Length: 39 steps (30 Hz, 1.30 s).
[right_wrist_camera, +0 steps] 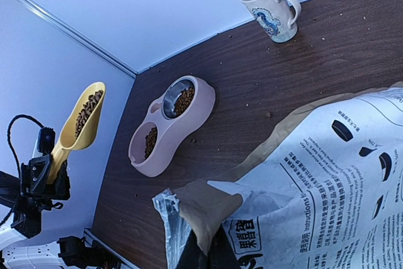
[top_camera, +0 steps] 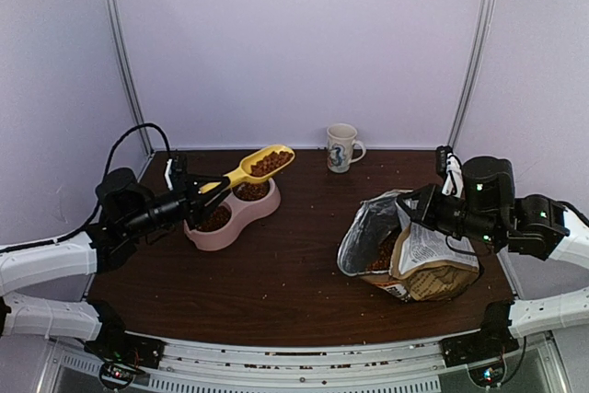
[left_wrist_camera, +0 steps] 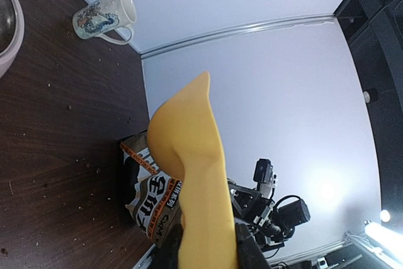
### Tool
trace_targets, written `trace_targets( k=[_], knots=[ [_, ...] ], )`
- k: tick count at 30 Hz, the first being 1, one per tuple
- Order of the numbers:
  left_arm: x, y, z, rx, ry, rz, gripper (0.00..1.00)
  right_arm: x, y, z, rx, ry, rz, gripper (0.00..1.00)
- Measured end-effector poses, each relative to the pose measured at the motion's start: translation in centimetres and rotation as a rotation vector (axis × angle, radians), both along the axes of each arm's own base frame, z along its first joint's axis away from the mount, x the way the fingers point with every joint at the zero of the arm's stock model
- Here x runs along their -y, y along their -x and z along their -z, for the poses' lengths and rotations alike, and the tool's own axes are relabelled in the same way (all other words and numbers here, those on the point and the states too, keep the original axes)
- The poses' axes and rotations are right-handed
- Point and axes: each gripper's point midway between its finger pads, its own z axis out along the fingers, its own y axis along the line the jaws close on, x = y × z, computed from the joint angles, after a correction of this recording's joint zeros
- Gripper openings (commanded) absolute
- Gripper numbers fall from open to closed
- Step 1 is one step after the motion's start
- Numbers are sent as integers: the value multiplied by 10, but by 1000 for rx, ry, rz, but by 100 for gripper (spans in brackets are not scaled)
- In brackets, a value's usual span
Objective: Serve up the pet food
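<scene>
Left claw point(top_camera: 197, 192) clamped on the handle of a yellow plastic scoop point(top_camera: 241, 173), held in the air near a pink 2-well plastic feeding dish point(top_camera: 265, 210). Small dark reddish-brown pellets of pet food point(top_camera: 271, 163) fill the scoop; more lies in both wells. Right claw point(right_wrist_camera: 211, 253) pinched tight on the open rim of a tan-and-white printed bag point(top_camera: 433, 260) resting on the dark wooden worktop point(top_camera: 294, 264). White printed mug point(top_camera: 342, 148) at the far edge.

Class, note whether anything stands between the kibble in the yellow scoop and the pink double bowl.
Nothing visible does. The left gripper holds the yellow scoop of kibble in the air by the pink double bowl, whose cups are open on top.
</scene>
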Motion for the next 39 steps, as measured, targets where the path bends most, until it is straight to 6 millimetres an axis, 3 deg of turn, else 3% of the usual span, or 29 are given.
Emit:
trace_targets(
  k=[6, 15, 23, 27, 34, 39],
  knots=[
    [-17, -5, 5, -9, -1, -52, 0, 0, 0, 0, 0, 0, 0, 0],
    [-67, -42, 53, -107, -119, -258, 0, 0, 0, 1, 1, -2, 0, 0],
    [-95, -67, 96, -182, -239, -349, 0, 0, -1, 1, 2, -3, 1, 0],
    [-101, -78, 107, -204, -290, -365, 0, 0, -1, 1, 2, -4, 2, 0],
    [-97, -98, 101, -159, -374, -354, 0, 0, -1, 1, 3, -4, 3, 0],
    [-94, -109, 110, -161, -428, -337, 0, 0, -1, 1, 3, -5, 4, 0]
  ],
)
